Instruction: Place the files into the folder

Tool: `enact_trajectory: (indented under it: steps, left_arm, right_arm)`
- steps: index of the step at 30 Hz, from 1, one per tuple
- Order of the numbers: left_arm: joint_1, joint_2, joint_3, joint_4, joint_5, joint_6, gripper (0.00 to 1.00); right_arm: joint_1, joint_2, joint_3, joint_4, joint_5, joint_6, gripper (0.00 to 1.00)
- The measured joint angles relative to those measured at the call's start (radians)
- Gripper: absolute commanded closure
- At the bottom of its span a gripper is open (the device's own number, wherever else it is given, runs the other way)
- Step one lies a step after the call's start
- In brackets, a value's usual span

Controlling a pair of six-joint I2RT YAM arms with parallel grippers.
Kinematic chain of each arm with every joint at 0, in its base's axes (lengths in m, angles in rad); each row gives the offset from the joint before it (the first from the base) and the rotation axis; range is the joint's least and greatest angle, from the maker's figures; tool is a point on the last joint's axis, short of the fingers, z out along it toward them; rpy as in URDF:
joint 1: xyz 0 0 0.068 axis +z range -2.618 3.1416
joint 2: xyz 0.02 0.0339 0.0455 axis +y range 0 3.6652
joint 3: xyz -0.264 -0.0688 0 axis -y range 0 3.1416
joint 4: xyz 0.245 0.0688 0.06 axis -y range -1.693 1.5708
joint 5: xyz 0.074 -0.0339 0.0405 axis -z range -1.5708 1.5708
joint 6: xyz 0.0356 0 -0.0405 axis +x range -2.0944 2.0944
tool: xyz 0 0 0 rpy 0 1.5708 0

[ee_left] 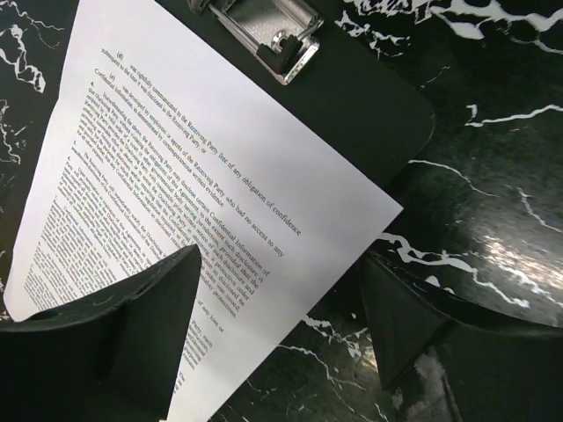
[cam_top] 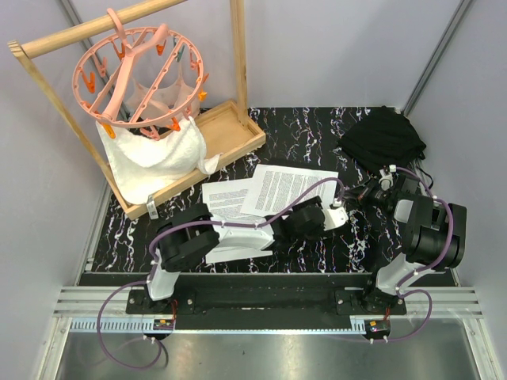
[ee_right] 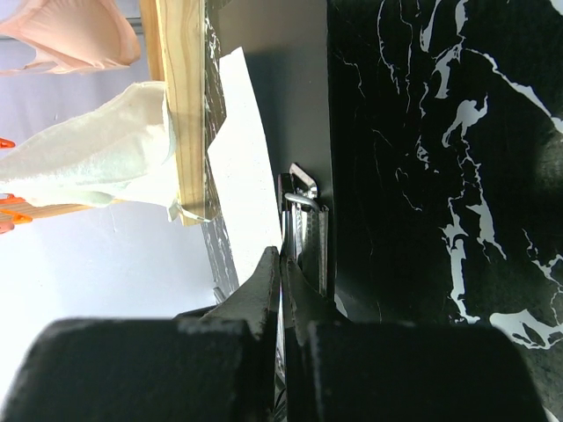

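— Status on the filing job, please?

— Loading step, and it's not done. The folder (ee_left: pixel 369 114) lies flat on the tabletop (ee_left: pixel 501 220). The top sheet of the files (ee_left: pixel 176 167) lies skewed across it, one corner hanging past the board's edge onto the marble. That sheet sits just beside the clip (ee_left: pixel 268 35), not under it as far as I can see.

— Tools?

— My left tool (ee_left: pixel 280 268) hovers wide open over that lower corner, holding nothing. My right tool (ee_right: pixel 283 264) has its fingers pressed together right at the clip's silver lever. Whether it's actually pinching the lever, I can't tell from the wrist view.

— Next move?

— I reckon the right has to lever the clip open. Then the left must pin the sheet and slide it square, top edge under the clip. More sheets show further left on the overhead view, so they'd follow.
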Motion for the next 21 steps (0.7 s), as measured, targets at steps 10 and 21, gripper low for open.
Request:
enact_trajectory:
  steps: [10,21]
  left_arm:
    - [-0.003,0.051,0.008,0.026,-0.023,0.031,0.43]
    - [-0.002,0.053,0.019,0.027,0.016,0.024,0.71]
  right_arm:
    - [0.000,0.000,0.000,0.001,0.000,0.001,1.00]
    - [0.000,0.000,0.000,0.002,0.001,0.001,1.00]
